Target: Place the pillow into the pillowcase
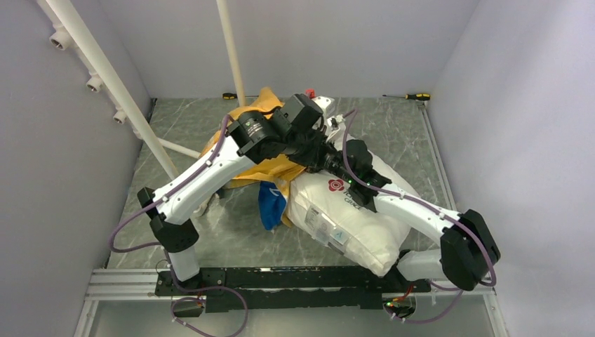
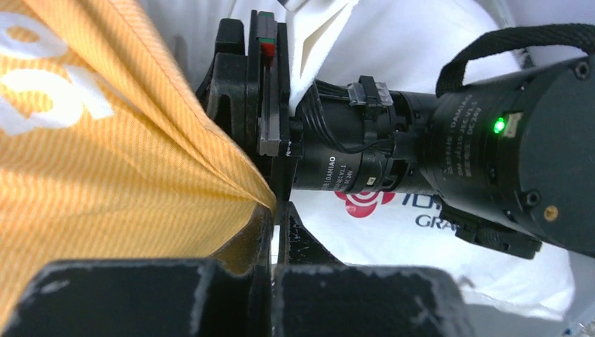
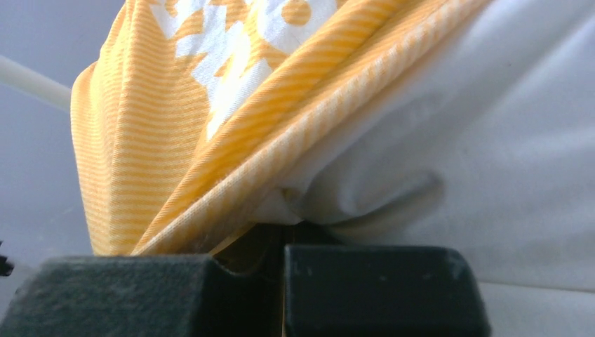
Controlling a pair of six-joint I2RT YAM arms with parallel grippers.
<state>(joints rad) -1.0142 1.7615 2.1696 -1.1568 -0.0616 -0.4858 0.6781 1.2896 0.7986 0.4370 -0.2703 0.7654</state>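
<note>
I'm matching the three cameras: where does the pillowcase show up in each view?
Top external: the pillowcase is bunched at the centre, its yellow-orange side up.
Left wrist: the pillowcase fills the left half.
Right wrist: the pillowcase drapes across the upper left.
Shared landmark: the white pillow, right of the fabric in all three.

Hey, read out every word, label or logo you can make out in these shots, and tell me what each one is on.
"DAMIAO": black wrist motor of the right arm.
"GRA", cut off, beside a red logo: pillow.
White lettering on the orange pillowcase: cropped, unreadable.
Small tags on the pillow: too small to read.
</note>
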